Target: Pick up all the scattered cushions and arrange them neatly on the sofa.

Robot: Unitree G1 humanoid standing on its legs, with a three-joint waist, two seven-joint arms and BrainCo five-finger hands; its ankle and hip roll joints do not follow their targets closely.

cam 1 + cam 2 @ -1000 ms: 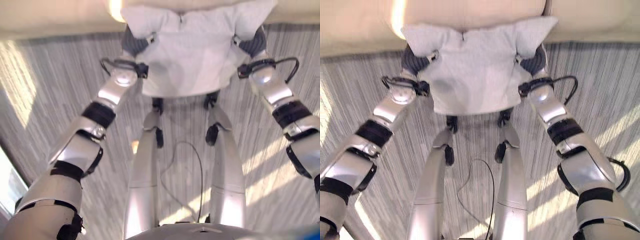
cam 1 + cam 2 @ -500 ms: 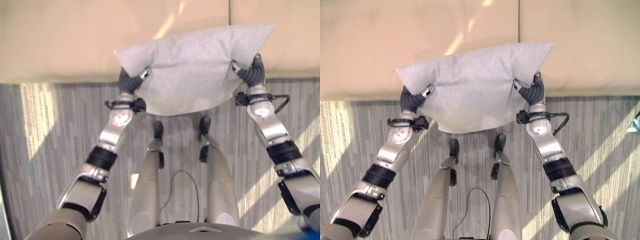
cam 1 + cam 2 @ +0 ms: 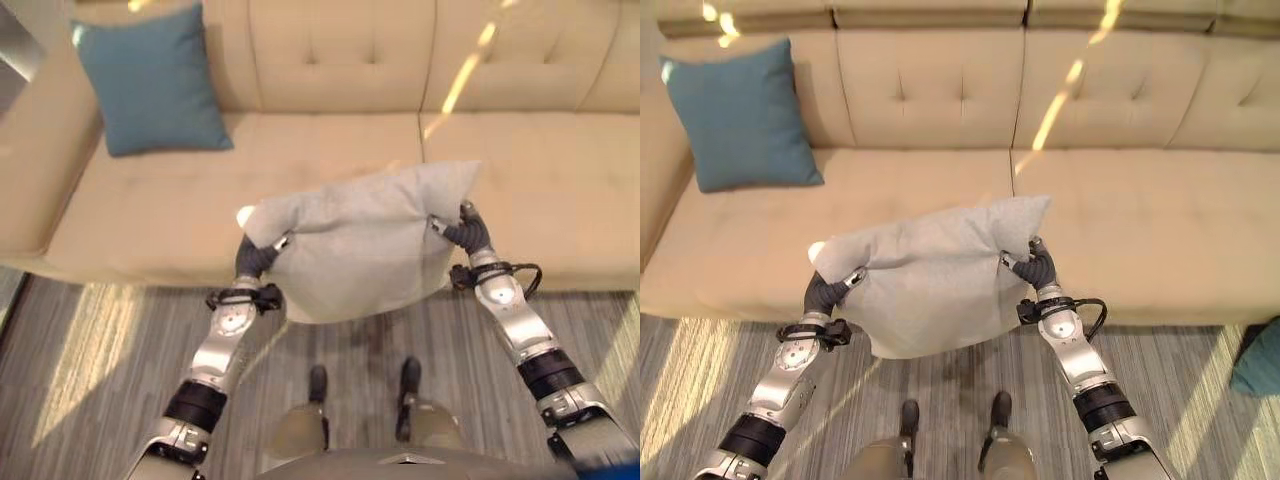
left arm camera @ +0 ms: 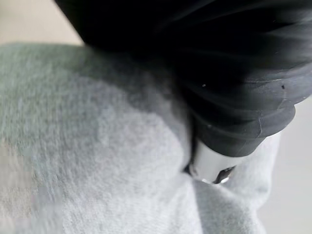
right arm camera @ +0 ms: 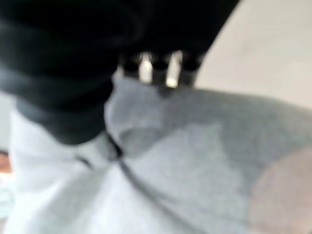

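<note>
So you're now looking right at the sofa point(image 3: 940, 200) instead of down at the floor like a moment ago — the head camera is tilting up, and the grey cushion point(image 3: 930, 275) that was hanging low between the arms is now being carried out in front, over the front edge of the seat. Your left hand point(image 3: 825, 292) is pinching the cushion's left side and your right hand point(image 3: 1037, 268) is gripping its right side, fingers digging into the fabric in both wrist views, so it's held between the two and not resting on the seat yet. I'm reading that as the carry being pretty much done and the placing step coming up: you're probably needing to reach further in before letting go, otherwise it's likely sliding off the front edge. Around it: a teal cushion point(image 3: 150, 80) is already leaning upright against the backrest at the left end, so the middle and right of the seat are looking free for this one. There's also something teal on the striped floor point(image 3: 700, 380) at the far right point(image 3: 1260, 360), cut off by the edge, possibly another cushion waiting, can't tell for sure. Nothing's sitting between the grey cushion and the seat.
</note>
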